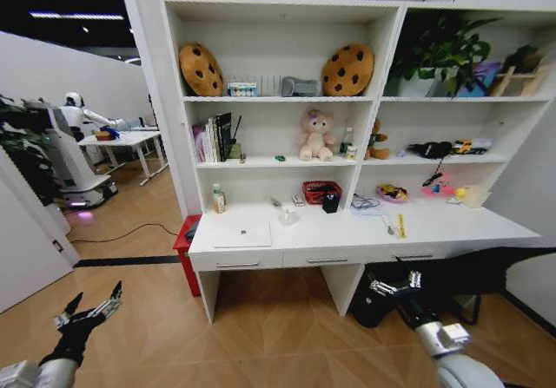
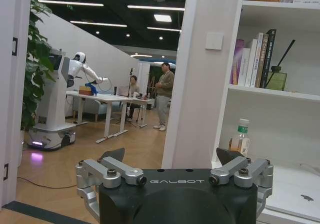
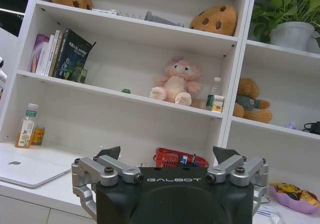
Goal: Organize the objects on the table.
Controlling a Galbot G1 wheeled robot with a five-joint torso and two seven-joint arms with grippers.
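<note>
silver laptop lies closed on the left part of the long white surface, with a clear cup just to its right, a small black box behind that and a yellow ruler further right. left pincer hangs low over the floor, released and holding nothing. right pincer sits below the drawer front, likewise released.

Left claw spread, juice bottle, shelved books
</note>
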